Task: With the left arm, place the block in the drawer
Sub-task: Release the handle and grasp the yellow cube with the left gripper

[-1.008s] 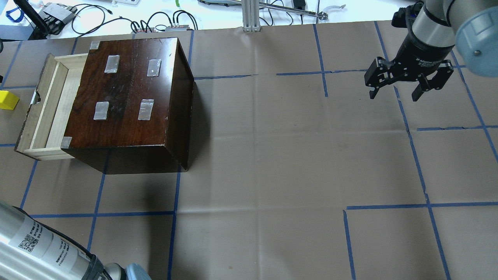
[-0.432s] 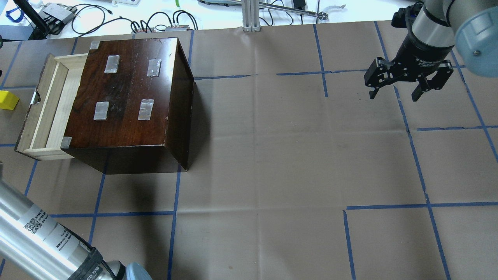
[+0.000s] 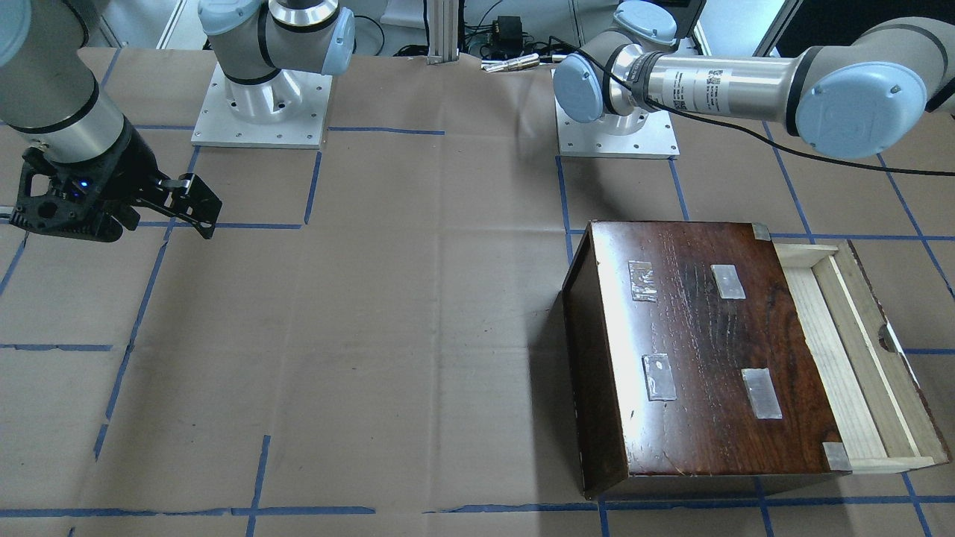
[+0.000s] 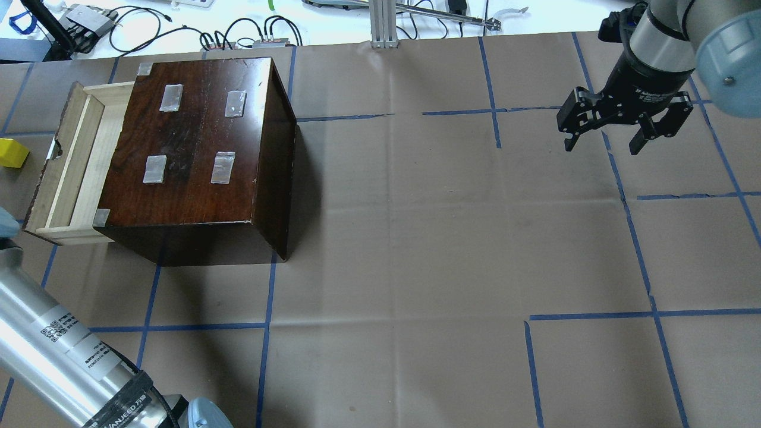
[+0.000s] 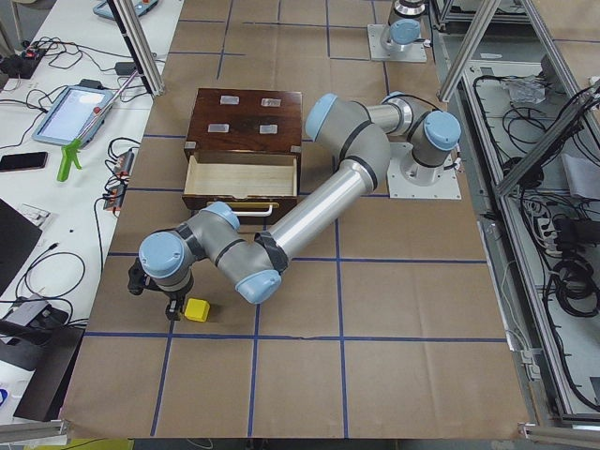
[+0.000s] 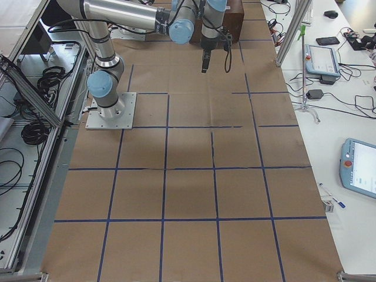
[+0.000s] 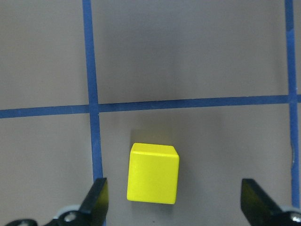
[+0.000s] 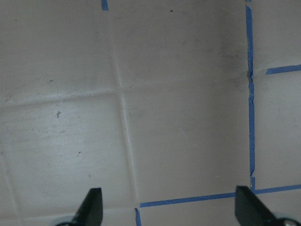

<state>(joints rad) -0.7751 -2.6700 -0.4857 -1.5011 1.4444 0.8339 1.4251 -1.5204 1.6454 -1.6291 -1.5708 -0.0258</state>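
Robotics lab, tape-gridded table (image 4: 416, 238), teach pendant (image 6: 359, 169)

Brown papered table (image 4: 416, 238), blue tape grid (image 4: 594, 315)

Box (image 4: 196, 142) on table (image 4: 416, 238), robot's left half. Drawer (image 4: 77, 160) juts from box's outer left side. Block (image 4: 12, 152) on table beyond drawer front, near, not touching. Left gripper (image 7: 175, 197) over block; in wrist view block between spread fingers, touching neither. Right gripper (image 4: 603, 145) above table's far right, well apart from box.
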